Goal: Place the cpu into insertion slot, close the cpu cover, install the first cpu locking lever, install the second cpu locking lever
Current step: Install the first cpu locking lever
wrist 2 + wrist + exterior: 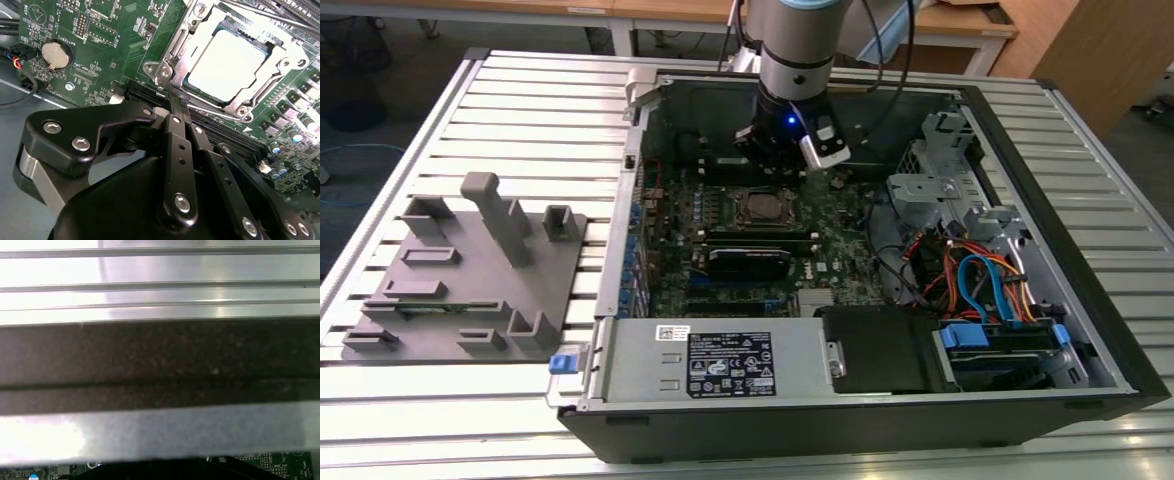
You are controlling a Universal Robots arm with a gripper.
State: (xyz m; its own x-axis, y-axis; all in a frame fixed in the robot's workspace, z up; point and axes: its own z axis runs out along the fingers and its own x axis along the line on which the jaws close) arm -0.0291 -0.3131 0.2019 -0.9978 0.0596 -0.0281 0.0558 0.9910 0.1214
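Note:
The cpu, a flat silvery square, lies seated in the insertion slot on the green board. The cpu cover, a thin silver frame, lies down flat around the chip. My gripper is shut, its two black fingers pressed together. Their tips sit at the socket's near edge, beside a thin metal locking lever; whether they touch it I cannot tell. In the exterior view the gripper hangs just behind the socket, inside the open computer case.
The case lies open on a slatted metal table. A grey power supply box is at the front, blue and orange cables at the exterior view's right. A grey fixture stands at the left. A coin battery is on the board.

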